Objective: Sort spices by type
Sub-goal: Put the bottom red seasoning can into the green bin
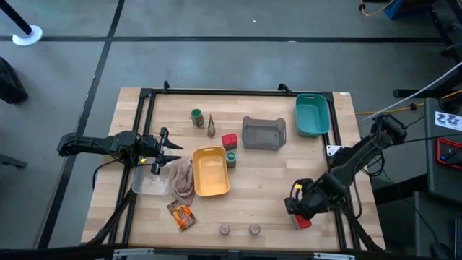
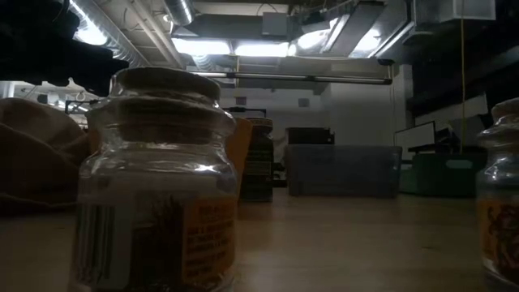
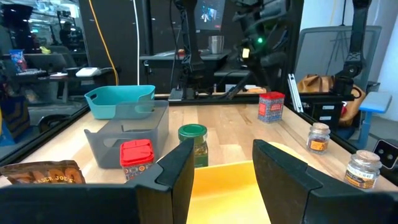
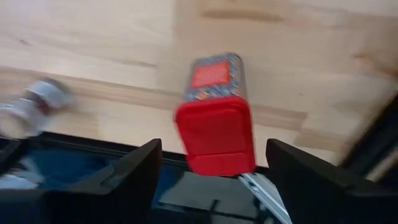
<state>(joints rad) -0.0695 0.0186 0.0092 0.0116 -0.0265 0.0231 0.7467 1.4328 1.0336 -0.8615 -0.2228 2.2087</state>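
My right gripper point(image 1: 298, 206) point(image 4: 214, 152) is open near the table's near right corner. Its fingers are still above a red block point(image 4: 214, 121) point(image 1: 304, 222) without touching it; the block stands upright on the table point(image 3: 270, 107). My left gripper point(image 1: 167, 149) point(image 3: 224, 174) is open at the left, pointing toward the yellow tray point(image 1: 211, 172). The other red block point(image 1: 229, 141) and a green-lidded jar point(image 1: 231, 159) stand beside that tray. A second green-lidded jar point(image 1: 196, 117) and the dark sachet point(image 1: 211, 126) are farther back. The orange-brown sachet point(image 1: 181, 214) and two tiny jars point(image 1: 225, 230) point(image 1: 254, 230) sit near the near edge.
A grey tray point(image 1: 263, 133) sits mid-table and a teal tray point(image 1: 312, 114) at the far right. A clear tray point(image 1: 150, 185) and a beige cloth point(image 1: 184, 178) lie under and beside my left gripper. A black frame point(image 1: 148, 97) runs round the table.
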